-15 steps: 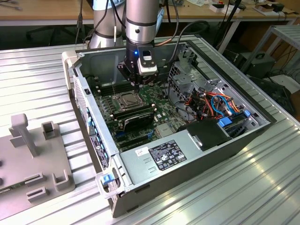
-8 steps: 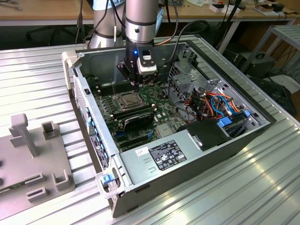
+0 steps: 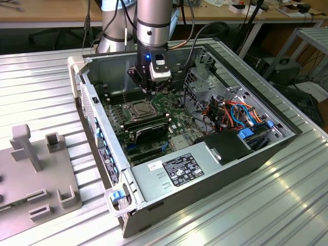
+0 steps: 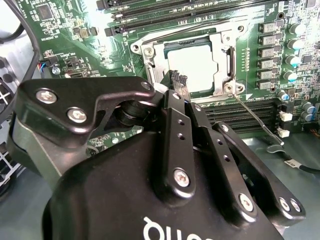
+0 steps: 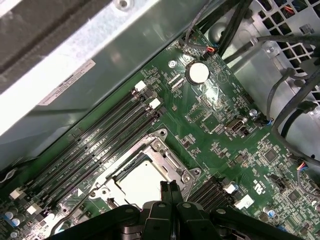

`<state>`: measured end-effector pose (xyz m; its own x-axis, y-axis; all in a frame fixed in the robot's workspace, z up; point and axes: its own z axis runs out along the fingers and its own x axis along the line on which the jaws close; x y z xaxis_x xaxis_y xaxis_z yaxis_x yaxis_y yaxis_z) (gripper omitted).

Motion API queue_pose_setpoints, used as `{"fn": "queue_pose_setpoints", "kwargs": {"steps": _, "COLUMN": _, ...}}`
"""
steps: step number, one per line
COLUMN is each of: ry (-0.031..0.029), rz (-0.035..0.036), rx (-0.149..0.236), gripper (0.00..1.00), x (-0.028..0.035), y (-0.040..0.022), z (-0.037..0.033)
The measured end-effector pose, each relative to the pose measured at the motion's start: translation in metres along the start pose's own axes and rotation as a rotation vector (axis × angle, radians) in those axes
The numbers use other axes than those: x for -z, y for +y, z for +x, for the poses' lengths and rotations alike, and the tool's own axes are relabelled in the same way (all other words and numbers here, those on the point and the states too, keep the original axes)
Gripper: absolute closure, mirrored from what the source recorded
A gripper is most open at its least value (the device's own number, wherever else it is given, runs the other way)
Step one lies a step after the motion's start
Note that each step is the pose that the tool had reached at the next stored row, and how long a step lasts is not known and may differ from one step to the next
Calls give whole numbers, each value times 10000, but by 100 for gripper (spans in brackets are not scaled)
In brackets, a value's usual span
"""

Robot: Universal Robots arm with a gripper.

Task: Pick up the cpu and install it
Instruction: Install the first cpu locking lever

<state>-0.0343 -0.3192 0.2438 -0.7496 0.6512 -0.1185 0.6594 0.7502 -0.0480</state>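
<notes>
Leftmost in the exterior view, a grey fixture block (image 3: 36,169) rests on the ribbed metal desk (image 3: 287,205), just beside the open computer case (image 3: 205,169). Inside the case lies the green motherboard (image 3: 171,110), with black memory slots (image 3: 148,128) near its socket frame (image 3: 137,108). Above that socket hangs the pincer (image 3: 150,91), its fingers (image 4: 179,80) pressed together with nothing between them, as both wrist views show. The cpu (image 4: 192,67) sits flat inside the metal-framed socket, its pale grey top facing up, not quite under the fingertips; in the first wrist view it (image 5: 137,177) lies just beside the closed tips. A thin socket lever (image 4: 255,117) slants away from the frame. Rightmost in the exterior view, coloured cables (image 3: 238,110) and a black part (image 3: 179,171) fill the case.
</notes>
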Motion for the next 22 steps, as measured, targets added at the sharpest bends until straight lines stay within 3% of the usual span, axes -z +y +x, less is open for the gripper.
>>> {"fn": "queue_pose_setpoints", "kwargs": {"steps": 22, "ry": 0, "rz": -1, "rx": 0, "gripper": 89, "x": 3, "y": 21, "z": 18}}
